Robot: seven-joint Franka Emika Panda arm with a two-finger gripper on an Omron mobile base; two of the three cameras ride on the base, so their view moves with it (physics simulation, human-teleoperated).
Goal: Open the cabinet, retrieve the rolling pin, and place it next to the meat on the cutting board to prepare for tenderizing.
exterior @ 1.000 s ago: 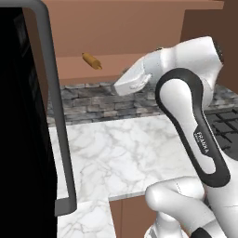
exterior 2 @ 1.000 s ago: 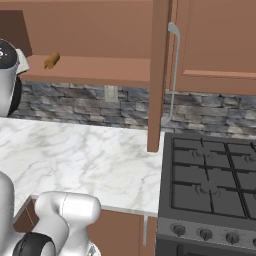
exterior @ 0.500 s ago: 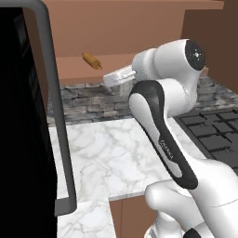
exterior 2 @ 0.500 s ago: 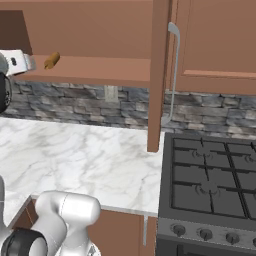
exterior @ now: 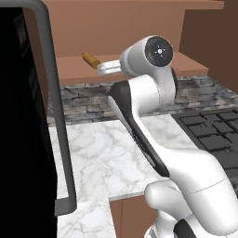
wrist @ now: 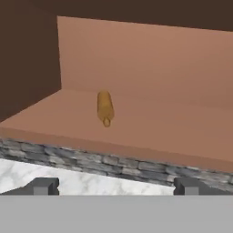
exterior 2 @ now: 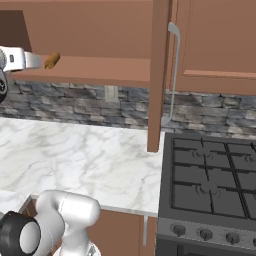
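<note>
While the cabinet (exterior 2: 100,45) stands open, you can see the rolling pin (wrist: 105,108) lying on its bottom shelf, end-on to the hand camera and toward the left side wall of the cabinet. Your gripper (wrist: 116,185) is level with the shelf's front edge, short of the pin and not touching it; the jaws are spread wide with nothing between them. From the left base camera the pin (exterior: 91,60) sits just beyond the tip of the hand. The open door (exterior 2: 157,75) hangs edge-on beside the stove (exterior 2: 210,185), above the white marble surface (exterior 2: 85,160).
</note>
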